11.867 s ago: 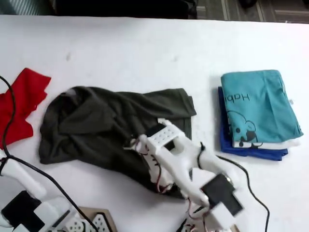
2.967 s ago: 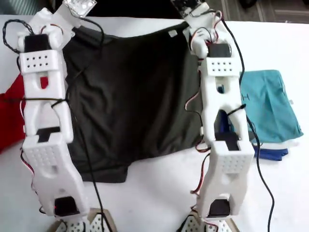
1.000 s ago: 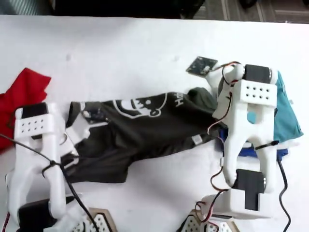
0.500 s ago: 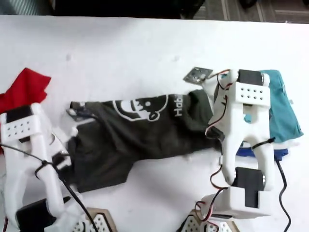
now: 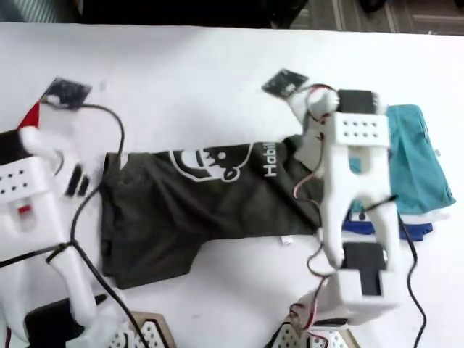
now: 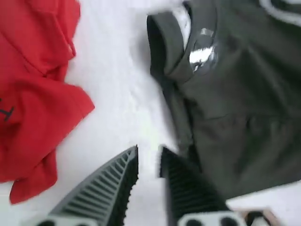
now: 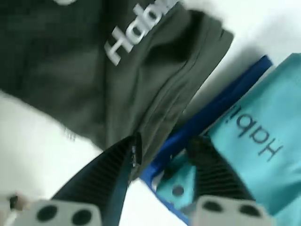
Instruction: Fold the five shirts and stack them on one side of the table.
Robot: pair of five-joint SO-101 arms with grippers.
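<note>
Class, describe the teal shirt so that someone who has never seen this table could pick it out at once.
Start at the white table and find the folded stack on the right arm's side, beside the spread dark shirt. The teal shirt lies on top; the blue shirt under it shows just an edge.

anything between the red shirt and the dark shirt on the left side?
Bare white table between the red shirt and the dark shirt, per the left wrist view. The left gripper hangs over that strip.

dark shirt (image 5: pixel 196 210): folded over, print up, mid-table
red shirt (image 6: pixel 33 94): crumpled, near its collar
teal-topped stack (image 5: pixel 417 163): folded, just beside it
</note>
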